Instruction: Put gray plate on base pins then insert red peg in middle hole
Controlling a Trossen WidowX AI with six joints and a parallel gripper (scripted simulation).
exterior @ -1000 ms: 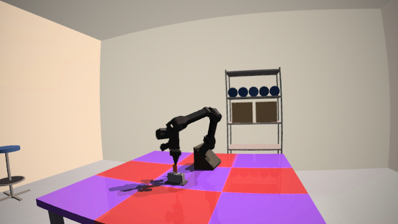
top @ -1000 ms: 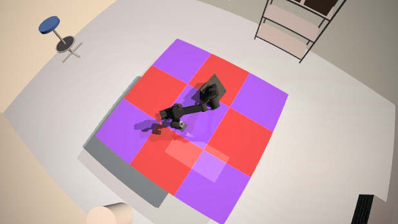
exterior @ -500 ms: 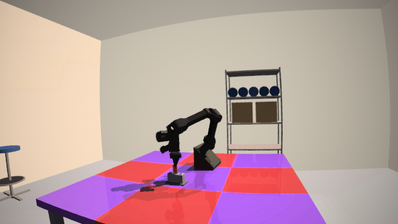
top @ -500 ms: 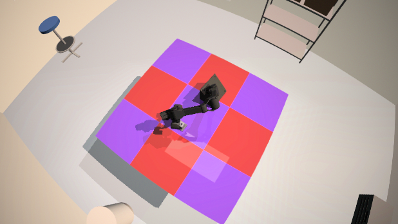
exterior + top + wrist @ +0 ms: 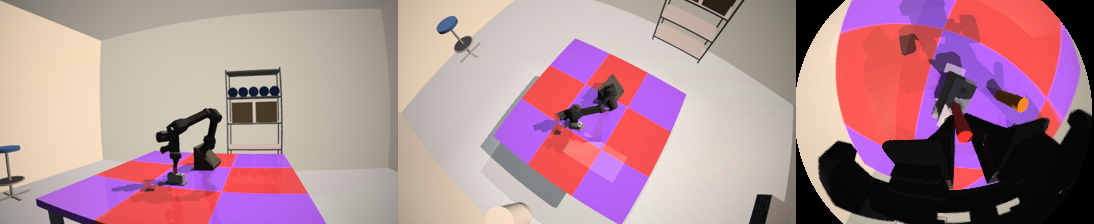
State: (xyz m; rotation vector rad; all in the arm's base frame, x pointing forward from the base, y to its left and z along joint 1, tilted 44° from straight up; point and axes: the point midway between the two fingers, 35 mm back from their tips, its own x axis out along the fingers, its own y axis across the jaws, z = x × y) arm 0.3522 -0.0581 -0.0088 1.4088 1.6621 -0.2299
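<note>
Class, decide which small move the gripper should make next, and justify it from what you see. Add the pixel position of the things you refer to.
Probably a slight downward push, after checking alignment: the gripper point(image 5: 175, 163) point(image 5: 958, 117) is closed on the red peg point(image 5: 962, 124), whose lower end appears at the gray block point(image 5: 176, 177) point(image 5: 958, 92), with its upper part standing clear above.

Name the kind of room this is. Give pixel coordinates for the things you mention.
Probably a workshop or lab: a robot arm point(image 5: 590, 111) point(image 5: 197, 118) on a checkered table point(image 5: 636, 145) point(image 5: 264, 180), a storage rack point(image 5: 712, 42) point(image 5: 281, 129) and a stool point(image 5: 447, 24) point(image 5: 9, 149).
</note>
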